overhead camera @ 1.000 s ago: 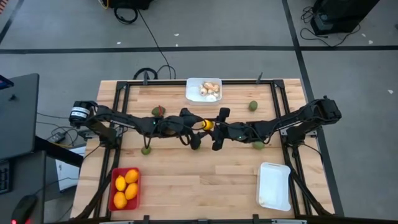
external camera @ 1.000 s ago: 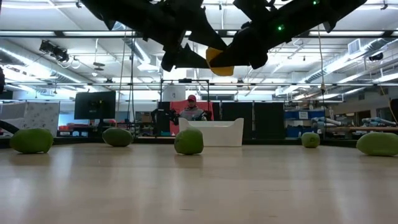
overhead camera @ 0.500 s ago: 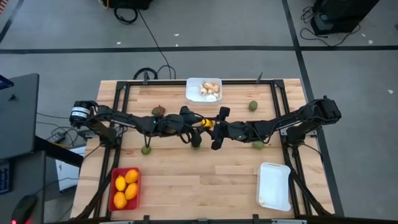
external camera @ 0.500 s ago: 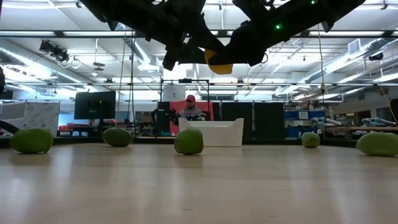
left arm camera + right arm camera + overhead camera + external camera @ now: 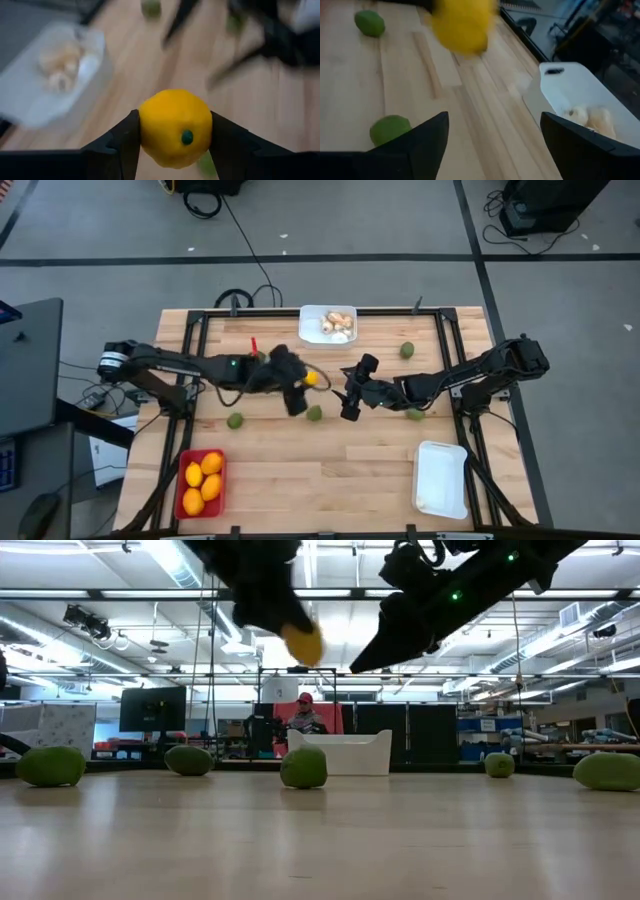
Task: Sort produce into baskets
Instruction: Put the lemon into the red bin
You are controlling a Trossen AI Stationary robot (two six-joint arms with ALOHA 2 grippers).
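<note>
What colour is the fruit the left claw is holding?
Yellow-orange fruit, with a small green dot; the left wrist view shows it best.

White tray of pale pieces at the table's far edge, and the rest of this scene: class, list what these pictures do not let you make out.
- White tray, high view: its pale pieces are too small to count or identify.
- Same tray, left wrist view: blurred.
- Green fruit, left wrist view: blurred.
- Second white tray, low view: not in view.

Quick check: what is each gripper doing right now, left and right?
Left gripper: shut on the yellow fruit, held above the table.
Right gripper: open, holding nothing, near the table's middle.
</note>
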